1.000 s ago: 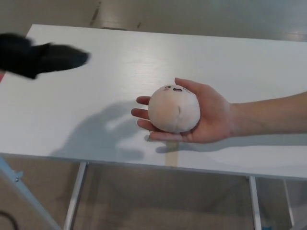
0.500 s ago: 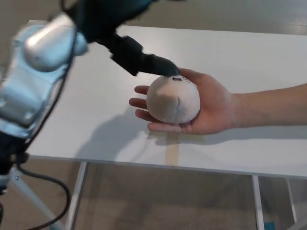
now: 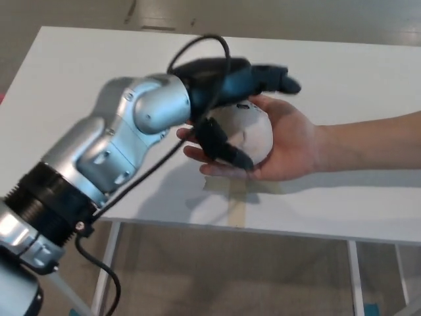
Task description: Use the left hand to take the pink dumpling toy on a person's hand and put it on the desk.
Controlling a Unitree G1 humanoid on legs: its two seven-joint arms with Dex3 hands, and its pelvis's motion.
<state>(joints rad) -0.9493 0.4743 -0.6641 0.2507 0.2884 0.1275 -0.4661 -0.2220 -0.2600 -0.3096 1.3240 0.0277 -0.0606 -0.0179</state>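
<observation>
The pink dumpling toy [image 3: 255, 131] lies in a person's upturned hand [image 3: 297, 143] held over the white desk [image 3: 85, 72], right of centre in the head view. My left hand [image 3: 231, 99] reaches over the toy from the left. Its fingers [image 3: 276, 79] stretch out above the top of the toy. The thumb [image 3: 225, 150] lies across the toy's near side. The fingers stand apart around the toy and are not clamped on it, and the toy still rests on the palm. My hand hides the toy's left half. My right hand is out of the picture.
My silver left forearm [image 3: 118, 148] crosses the desk's left half, with a black cable looping over it. The person's forearm [image 3: 375, 148] comes in from the right edge. The desk's near edge runs below the held toy, and its metal legs [image 3: 105, 270] show underneath.
My left arm swung in from the far left, and the hand now straddles the toy instead of being well above it. The person's hand and toy stayed in place.
</observation>
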